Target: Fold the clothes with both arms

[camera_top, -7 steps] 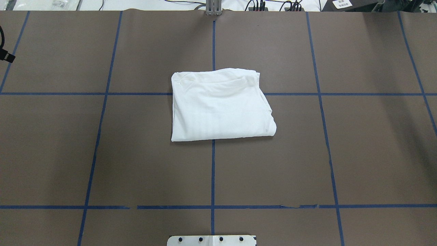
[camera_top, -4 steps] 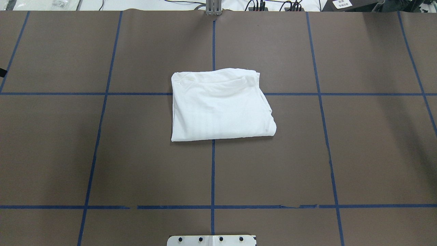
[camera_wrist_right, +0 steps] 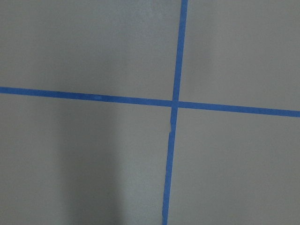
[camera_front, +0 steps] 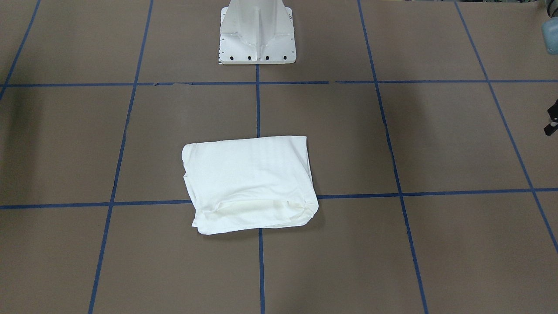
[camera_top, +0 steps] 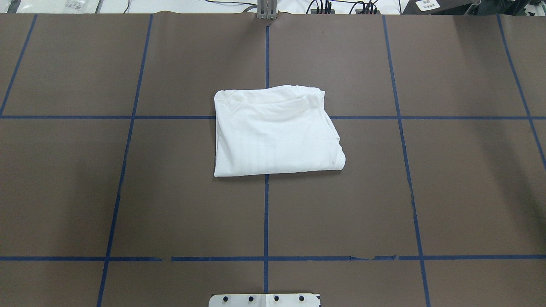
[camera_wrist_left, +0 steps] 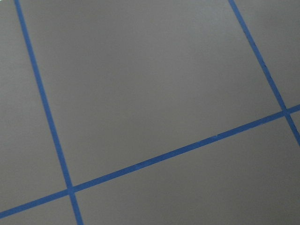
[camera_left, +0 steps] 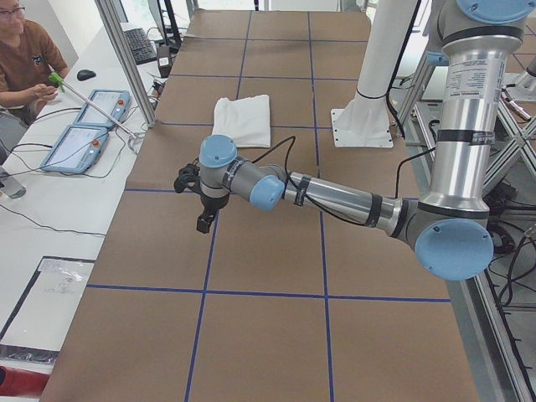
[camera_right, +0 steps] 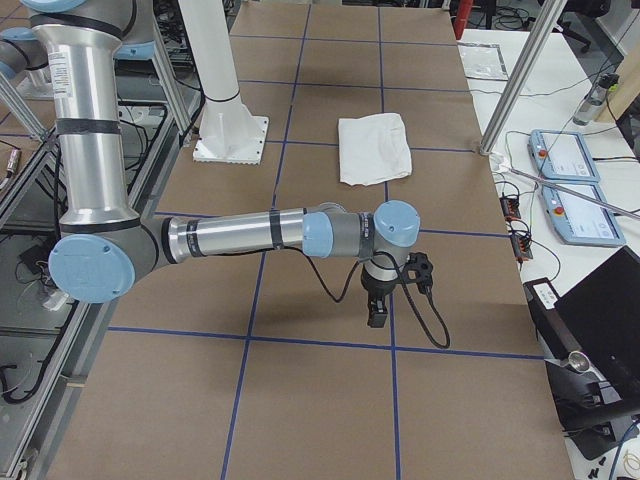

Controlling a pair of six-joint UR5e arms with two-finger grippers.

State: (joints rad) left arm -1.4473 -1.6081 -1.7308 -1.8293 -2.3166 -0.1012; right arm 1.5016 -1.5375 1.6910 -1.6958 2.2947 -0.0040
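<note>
The white T-shirt (camera_top: 277, 134) lies folded into a compact rectangle at the table's middle, collar edge on the far side. It also shows in the front view (camera_front: 248, 183) and in both side views (camera_left: 243, 120) (camera_right: 374, 148). Neither gripper touches it. My left gripper (camera_left: 203, 222) hangs well above the brown table far to the shirt's left; only a black sliver of it (camera_front: 551, 124) shows in the front view. My right gripper (camera_right: 377, 315) hangs well above the table far to the shirt's right. I cannot tell whether either is open or shut. Both wrist views show only table and blue tape.
The white pedestal base (camera_front: 257, 35) stands at the robot's side of the table. Blue tape lines (camera_top: 266, 213) grid the brown cover. An operator (camera_left: 25, 59) sits by teach pendants (camera_left: 84, 130) on the side bench.
The black tip of my left gripper at the overhead view's left edge slid down and out of that view. The shirt has not moved.
</note>
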